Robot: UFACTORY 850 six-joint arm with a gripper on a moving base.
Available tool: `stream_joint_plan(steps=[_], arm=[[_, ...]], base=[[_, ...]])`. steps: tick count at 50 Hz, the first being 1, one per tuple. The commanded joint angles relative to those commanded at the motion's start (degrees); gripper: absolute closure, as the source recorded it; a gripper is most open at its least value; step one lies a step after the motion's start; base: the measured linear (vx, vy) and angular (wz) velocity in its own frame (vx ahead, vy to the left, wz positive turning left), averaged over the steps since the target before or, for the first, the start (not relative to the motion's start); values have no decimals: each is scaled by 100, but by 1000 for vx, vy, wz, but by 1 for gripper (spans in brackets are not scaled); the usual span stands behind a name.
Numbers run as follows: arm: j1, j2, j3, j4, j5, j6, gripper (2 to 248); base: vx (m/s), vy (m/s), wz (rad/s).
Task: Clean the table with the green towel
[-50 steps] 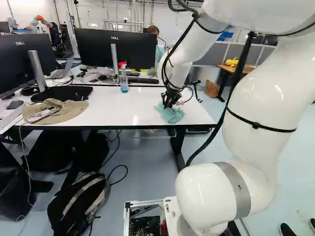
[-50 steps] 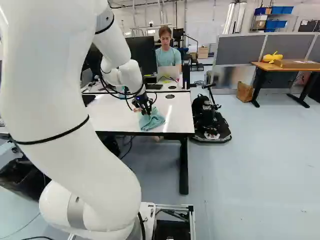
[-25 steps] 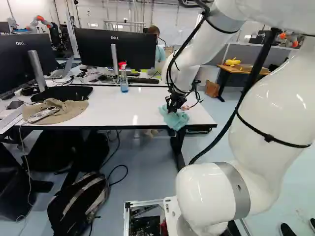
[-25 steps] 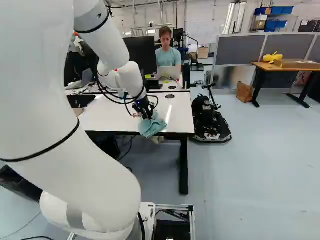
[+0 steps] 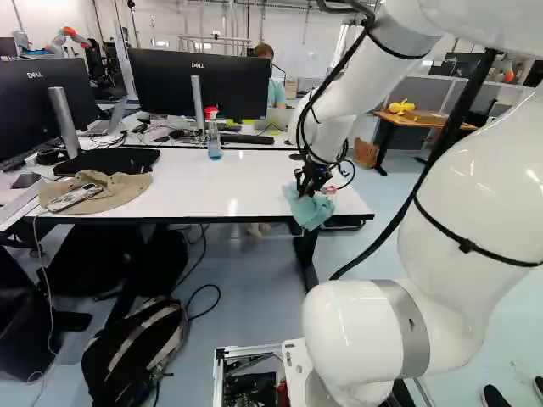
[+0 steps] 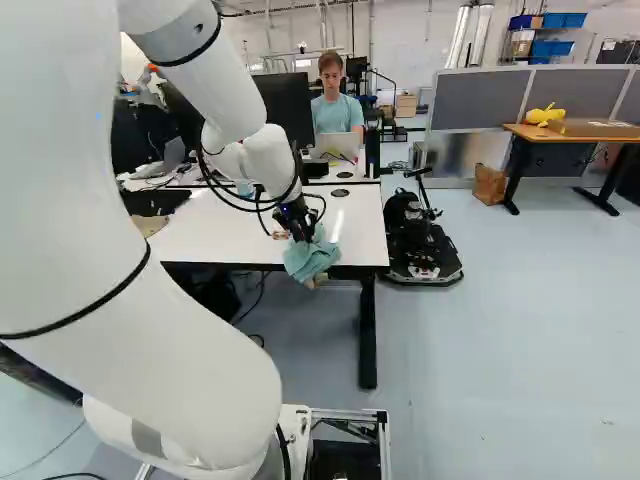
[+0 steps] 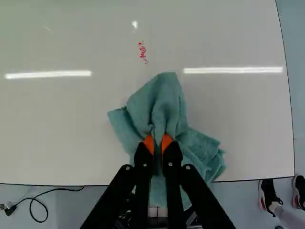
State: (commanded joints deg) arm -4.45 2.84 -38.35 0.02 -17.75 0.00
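My gripper (image 5: 306, 192) is pinching the green towel (image 7: 164, 102): in the wrist view its orange pads (image 7: 149, 143) press a bunched ridge of cloth from both sides, nearly together. Taking 12 o'clock as straight ahead of my gripper (image 7: 157, 144), towel's crumpled, long axis about 12 to 6; blunt peak points just past 12, one corner sticks out toward 10, loose folds fan out to 4 and 5. It lies on the white table (image 7: 238, 114) close to the near edge, and its 6 o'clock end hangs over that edge. Red writing (image 7: 142, 51) on the tabletop just short of 12, beyond the peak, apart from cloth; too small to read. Left base view, clock centred on my gripper: spray bottle (image 5: 214, 142) at 10, hat (image 5: 119, 188) with phone (image 5: 75, 198) on it at 9, monitors (image 5: 153, 85) between 9 and 11, each with a light logo.
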Motion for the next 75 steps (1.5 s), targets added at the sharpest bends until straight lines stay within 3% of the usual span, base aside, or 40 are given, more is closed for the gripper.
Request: stream_joint_plan(steps=[39, 75], arm=[[-33, 746, 171, 0, 0, 0, 212], [-511, 1377, 718, 0, 0, 0, 212]], base=[[0, 0, 0], [0, 0, 0]])
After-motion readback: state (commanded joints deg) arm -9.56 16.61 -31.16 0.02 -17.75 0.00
